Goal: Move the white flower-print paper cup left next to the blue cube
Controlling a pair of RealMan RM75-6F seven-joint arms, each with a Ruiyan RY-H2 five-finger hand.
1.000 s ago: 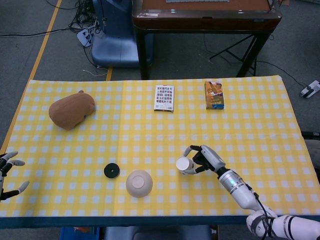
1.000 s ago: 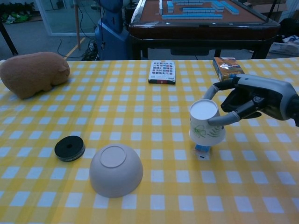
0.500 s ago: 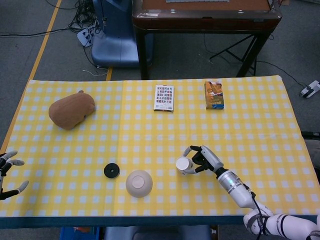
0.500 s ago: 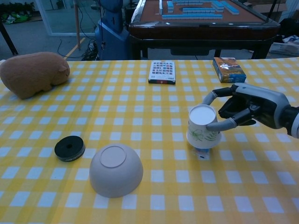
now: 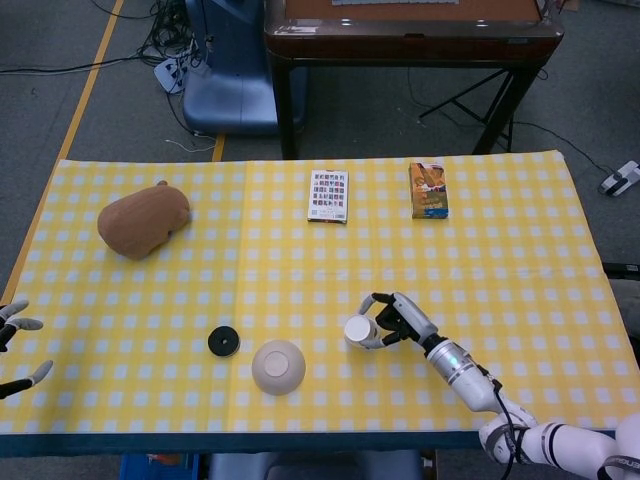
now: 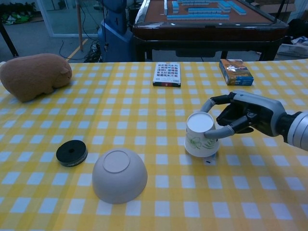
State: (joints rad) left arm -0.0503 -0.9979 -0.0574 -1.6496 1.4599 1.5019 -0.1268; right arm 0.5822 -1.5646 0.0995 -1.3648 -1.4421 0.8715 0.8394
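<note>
Head view: shifted leftward and lowered over the last second, paper cup (image 5: pixel 358 329) in the grip of right hand (image 5: pixel 392 322), low centre of frame, upside down with its white base facing up. Left hand (image 5: pixel 18 352) at the far left edge, fingers spread, holding nothing. Blue cube not distinguishable from this angle. Likewise unmoved: upturned bowl (image 5: pixel 278 366) and black disc (image 5: pixel 223 341) to the left, brown plush (image 5: pixel 143 219) at upper left, 2 small boxes along the far side of the checked table (image 5: pixel 500 250).

Chest view: lowered but still held above the cloth, paper cup (image 6: pixel 200 135) at centre right, tilted, green print on its side. Wrapped around it, fingers (image 6: pixel 219 131) of the right hand (image 6: pixel 245 115). Peeking out just below and right of the cup's rim, blue cube (image 6: pixel 208 158). Judged close to done: placing under way, release left. Inverted, both cup and bowl (image 6: pixel 119 175); contents not visible.
</note>
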